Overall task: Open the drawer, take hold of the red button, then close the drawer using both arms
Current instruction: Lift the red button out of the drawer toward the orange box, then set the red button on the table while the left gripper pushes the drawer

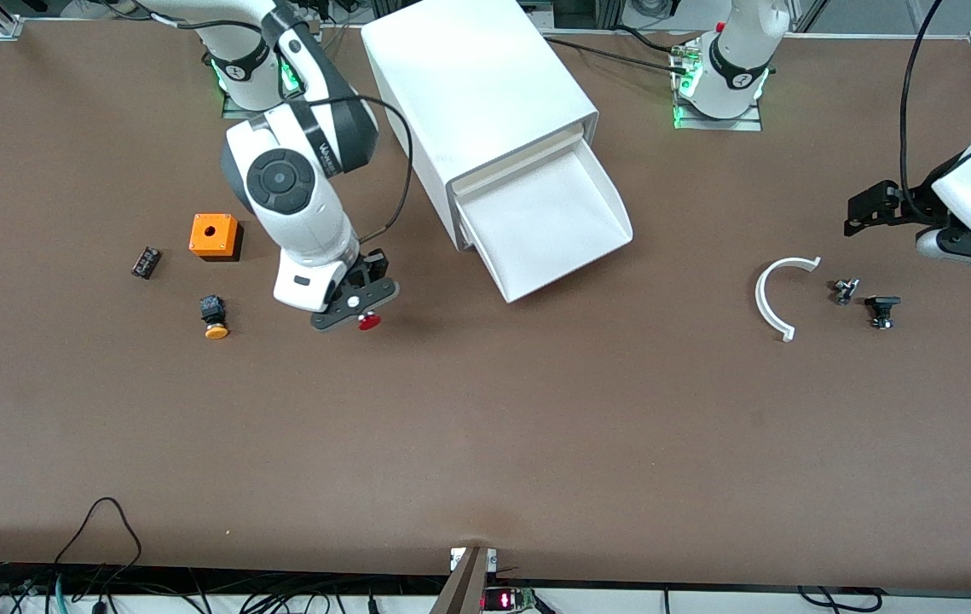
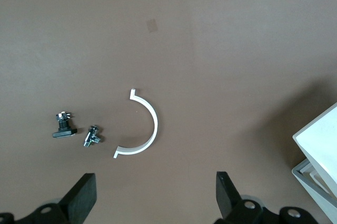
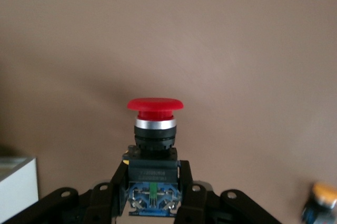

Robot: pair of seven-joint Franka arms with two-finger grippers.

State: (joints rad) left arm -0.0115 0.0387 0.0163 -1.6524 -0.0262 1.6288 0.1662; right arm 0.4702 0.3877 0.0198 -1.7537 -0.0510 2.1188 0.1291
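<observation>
The red-capped button (image 1: 369,321) (image 3: 155,104) is gripped by its black body in my right gripper (image 1: 357,305) (image 3: 153,174), which is shut on it. It hangs over bare table between the open drawer and the orange-capped button. The white cabinet (image 1: 476,94) stands at the back of the table, and its drawer (image 1: 572,275) is pulled out with nothing showing inside. My left gripper (image 1: 869,209) (image 2: 155,192) waits open over the left arm's end of the table, with nothing between its fingers (image 2: 81,195).
Toward the right arm's end lie an orange cube with a hole (image 1: 213,234), an orange-capped button (image 1: 214,317) (image 3: 321,197) and a small black part (image 1: 146,262). Toward the left arm's end lie a white curved piece (image 1: 779,294) (image 2: 147,129), a metal fitting (image 1: 843,291) (image 2: 92,135) and a black part (image 1: 881,309) (image 2: 64,126).
</observation>
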